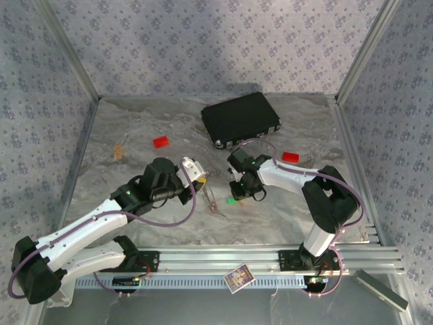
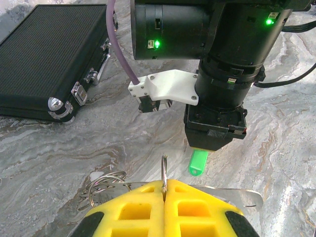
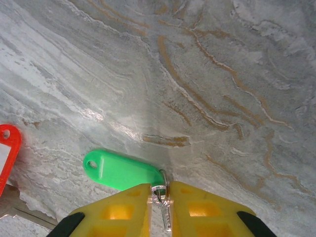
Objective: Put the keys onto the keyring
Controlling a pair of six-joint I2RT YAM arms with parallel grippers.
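We see the left jaws clamped on the keyring [image 2: 164,170] and the right jaws down at the green key [image 3: 118,170].
From the left wrist, the yellow jaws pinch one thin loop of the keyring upright, with its other loops trailing on the marbled worktop [image 3: 222,74]. The green key lies flat just beyond it. Its metal end sits between the slightly parted right jaws, and we cannot tell whether they grip it. The red key [image 3: 6,148] lies beside it, and a black case [image 2: 44,54] sits farther back.
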